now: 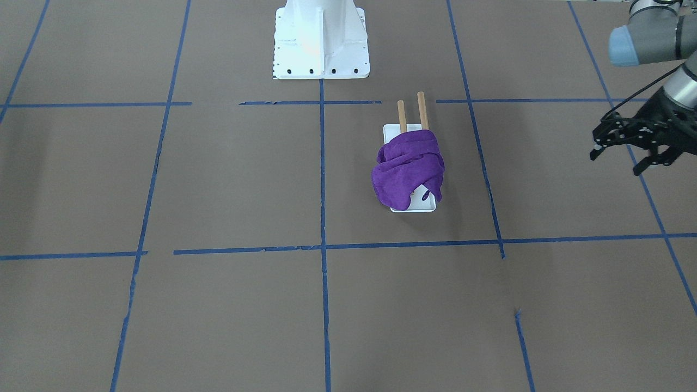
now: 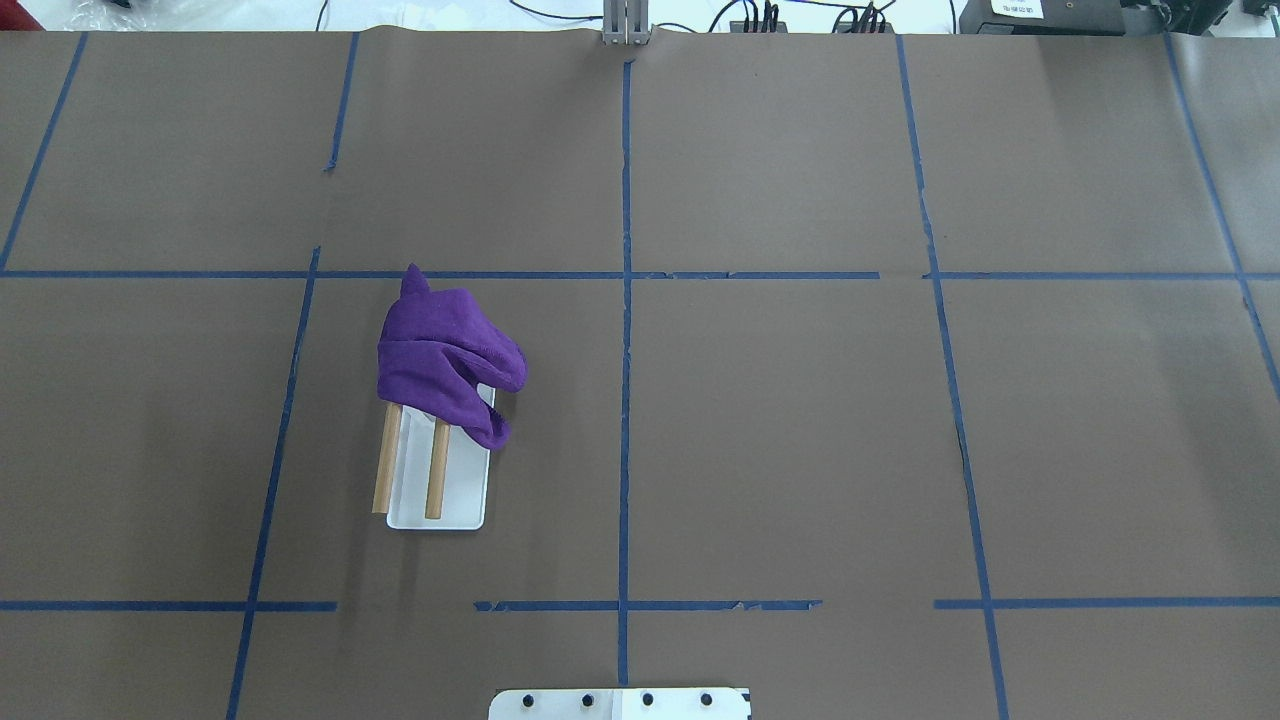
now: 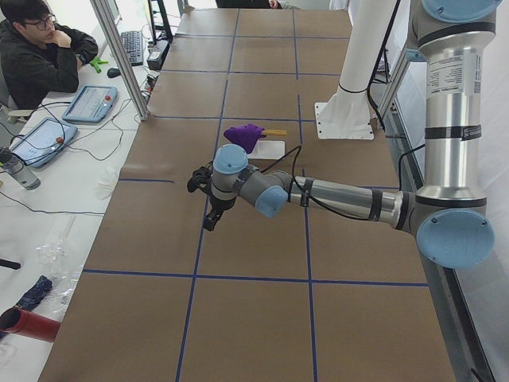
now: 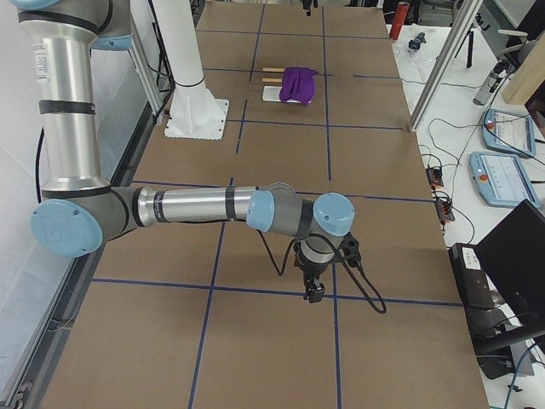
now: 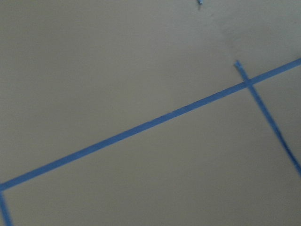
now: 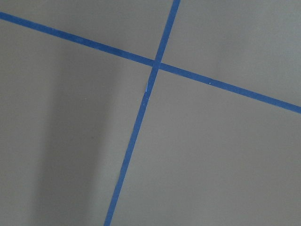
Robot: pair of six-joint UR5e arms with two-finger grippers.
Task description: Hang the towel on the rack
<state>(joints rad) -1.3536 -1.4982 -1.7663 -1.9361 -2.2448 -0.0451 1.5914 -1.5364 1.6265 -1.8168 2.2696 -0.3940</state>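
Note:
The purple towel (image 1: 408, 169) lies bunched over the ends of the rack's two wooden dowels (image 1: 421, 109), above its white base (image 1: 422, 206). In the overhead view the towel (image 2: 440, 365) covers the far half of the rack (image 2: 450, 505). My left gripper (image 1: 615, 162) is open and empty, well off to the side of the rack over bare table; it also shows in the left side view (image 3: 208, 208). My right gripper (image 4: 313, 290) shows only in the right side view, far from the rack; it is open. Both wrist views show only table and tape.
The large white bolted pedestal (image 1: 320, 43) stands at the robot's side of the table, behind the rack. Blue tape lines (image 2: 625, 300) grid the brown table cover. An operator (image 3: 40, 56) sits beyond the table's far edge with tablets and cables.

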